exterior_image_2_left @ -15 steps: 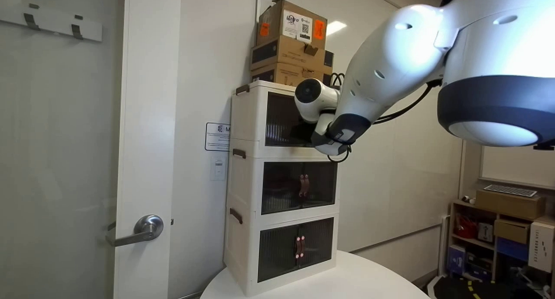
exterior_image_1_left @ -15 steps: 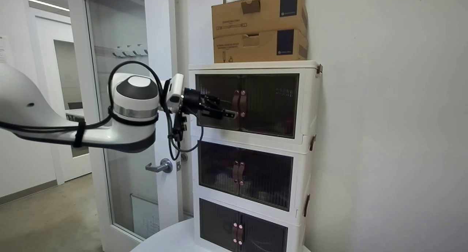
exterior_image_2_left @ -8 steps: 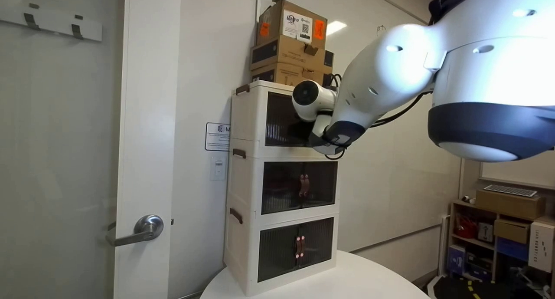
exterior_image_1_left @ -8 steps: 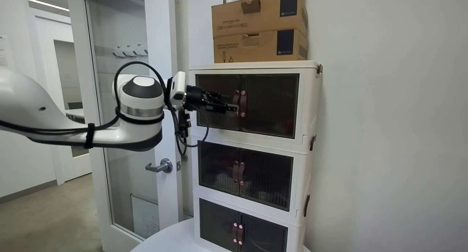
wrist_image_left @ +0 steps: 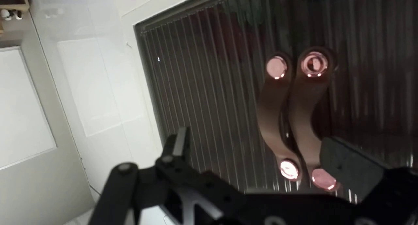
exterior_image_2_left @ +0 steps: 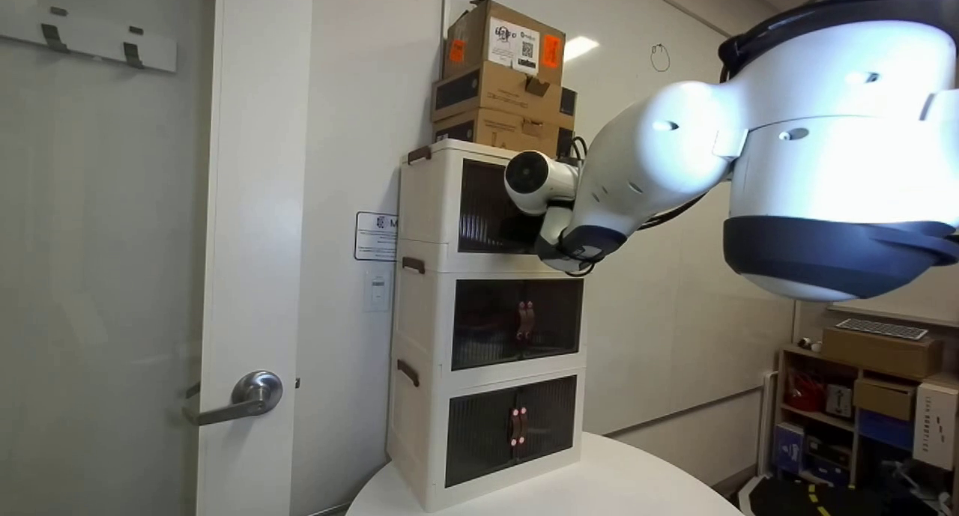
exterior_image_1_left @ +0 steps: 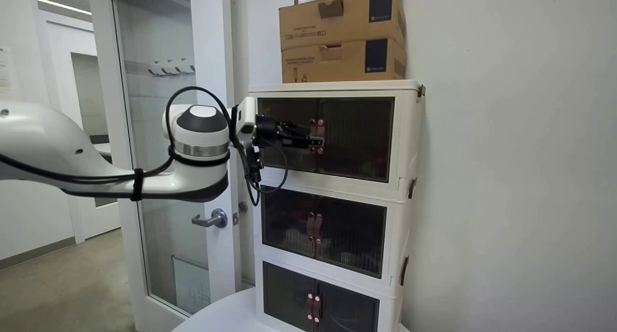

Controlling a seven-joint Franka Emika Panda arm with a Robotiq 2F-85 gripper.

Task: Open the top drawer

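The top drawer (exterior_image_1_left: pixel 356 141) sits closed beneath the boxes (exterior_image_1_left: pixel 347 23), dim red shapes (wrist_image_left: pixel 225 35) showing through. The gripper (wrist_image_left: pixel 256 145), spread wide, holding nothing, has shifted farther across the handles (wrist_image_left: pixel 271 119); contact is unclear.

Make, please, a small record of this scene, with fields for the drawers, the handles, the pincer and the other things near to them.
Top drawer: closed
Handles: two brown straps side by side on the top drawer
Pincer: open, at these handles, which appear mostly between its fingers in the wrist view
Contact: cannot be told
Middle drawer: closed
Bottom drawer: closed
On top: three stacked cardboard boxes
Underneath: white table
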